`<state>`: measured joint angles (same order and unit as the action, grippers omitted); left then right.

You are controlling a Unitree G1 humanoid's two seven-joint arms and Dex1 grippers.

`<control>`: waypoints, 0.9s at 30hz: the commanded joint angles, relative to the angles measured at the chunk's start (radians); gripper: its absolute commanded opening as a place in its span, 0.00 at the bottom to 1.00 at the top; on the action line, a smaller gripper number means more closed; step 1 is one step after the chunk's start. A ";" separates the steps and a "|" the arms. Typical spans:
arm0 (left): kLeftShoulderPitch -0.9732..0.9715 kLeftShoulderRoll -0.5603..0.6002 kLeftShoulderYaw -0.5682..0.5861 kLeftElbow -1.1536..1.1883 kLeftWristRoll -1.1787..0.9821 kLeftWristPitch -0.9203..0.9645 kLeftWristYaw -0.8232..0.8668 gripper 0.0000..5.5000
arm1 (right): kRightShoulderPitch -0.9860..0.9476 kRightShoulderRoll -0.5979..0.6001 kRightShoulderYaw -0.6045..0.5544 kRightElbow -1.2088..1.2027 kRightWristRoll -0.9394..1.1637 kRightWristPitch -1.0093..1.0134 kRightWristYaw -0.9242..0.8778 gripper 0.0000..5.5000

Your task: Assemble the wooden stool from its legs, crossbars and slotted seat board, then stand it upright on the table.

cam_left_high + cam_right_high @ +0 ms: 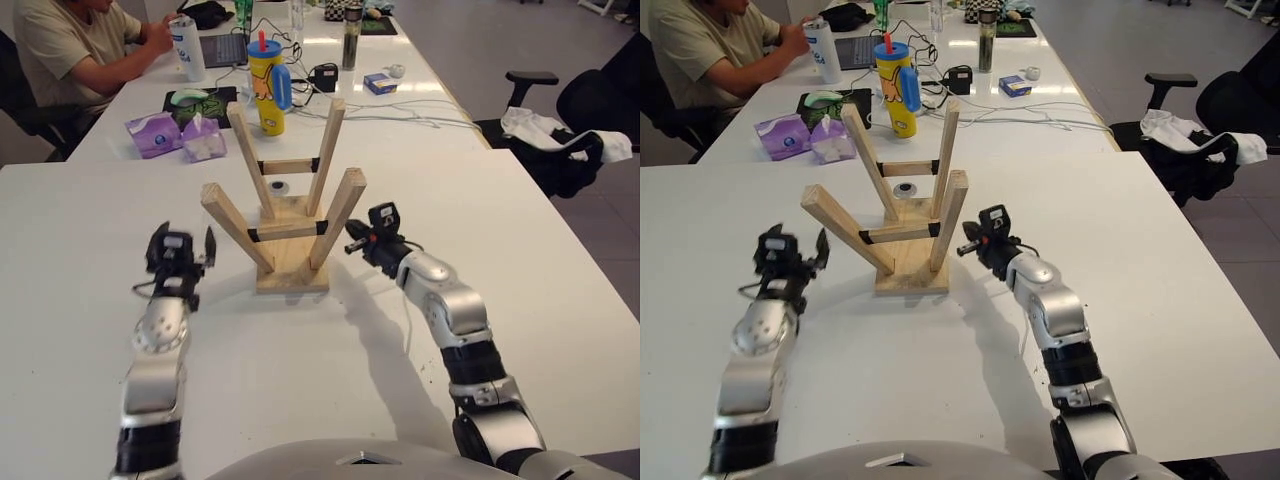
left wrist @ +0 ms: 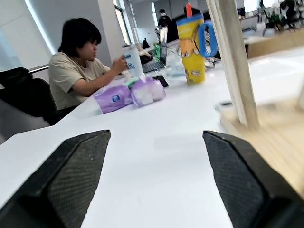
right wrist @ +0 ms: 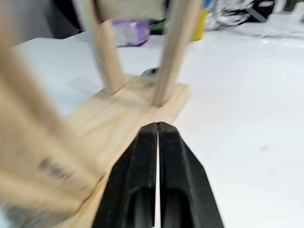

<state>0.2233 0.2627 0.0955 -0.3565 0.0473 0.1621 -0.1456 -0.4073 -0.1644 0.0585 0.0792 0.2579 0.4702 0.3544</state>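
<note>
The wooden stool (image 1: 290,215) stands upside down in the middle of the white table. Its slotted seat board (image 1: 296,278) lies flat, and its legs splay upward. A front crossbar (image 1: 288,231) and a rear crossbar (image 1: 288,166) join the legs. My left gripper (image 1: 183,240) hovers open just left of the seat board, with nothing between its fingers (image 2: 76,175). My right gripper (image 1: 350,246) is shut and empty, its tip close beside the right front leg (image 1: 337,215). In the right wrist view the shut gripper (image 3: 158,130) points at the seat board (image 3: 128,109).
Behind the stool lies a small round object (image 1: 279,187). On the adjoining table beyond stand a yellow cup (image 1: 266,95) and two purple tissue packs (image 1: 155,133). An office chair (image 1: 560,140) sits past the right table edge. Bare tabletop (image 1: 300,370) lies in front.
</note>
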 commanded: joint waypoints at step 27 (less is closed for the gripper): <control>-0.099 0.162 -0.164 0.359 0.163 -0.153 -0.163 0.66 | 0.075 0.049 0.213 -0.120 0.036 0.009 0.336 0.00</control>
<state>0.1171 0.4515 -0.0569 0.0123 0.1880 -0.0396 -0.3367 -0.4332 -0.1232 0.3105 0.0553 0.2734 0.4018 0.7720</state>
